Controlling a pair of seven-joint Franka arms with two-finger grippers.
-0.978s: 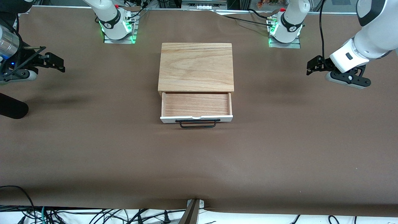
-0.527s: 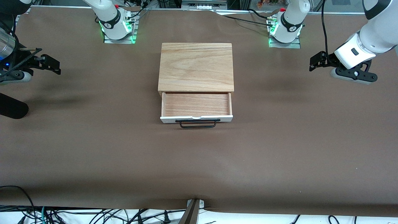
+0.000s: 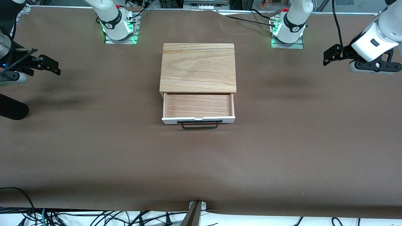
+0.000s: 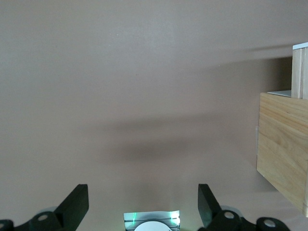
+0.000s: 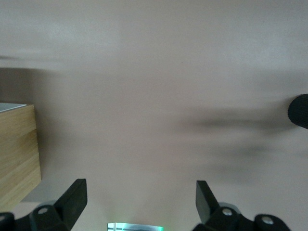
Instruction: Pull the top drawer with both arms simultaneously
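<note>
The top drawer (image 3: 198, 105) stands pulled out of the wooden cabinet (image 3: 198, 67), its light wood tray bare, its white front panel and black wire handle (image 3: 199, 124) toward the front camera. My left gripper (image 3: 329, 57) is open and empty, up in the air over the table at the left arm's end, well clear of the cabinet; its wrist view (image 4: 143, 202) shows the cabinet's side (image 4: 284, 149). My right gripper (image 3: 50, 66) is open and empty over the table at the right arm's end; its wrist view (image 5: 140, 199) shows the cabinet's corner (image 5: 17, 154).
The brown table cover (image 3: 282, 150) spreads round the cabinet. A black cylinder (image 3: 12, 108) lies at the edge near the right arm's end. Both arm bases (image 3: 117, 25) stand along the table's edge by the robots. Cables hang at the edge nearest the front camera.
Both grippers have drawn farther away from the cabinet toward their own table ends; the left one also rose. The drawer has not moved.
</note>
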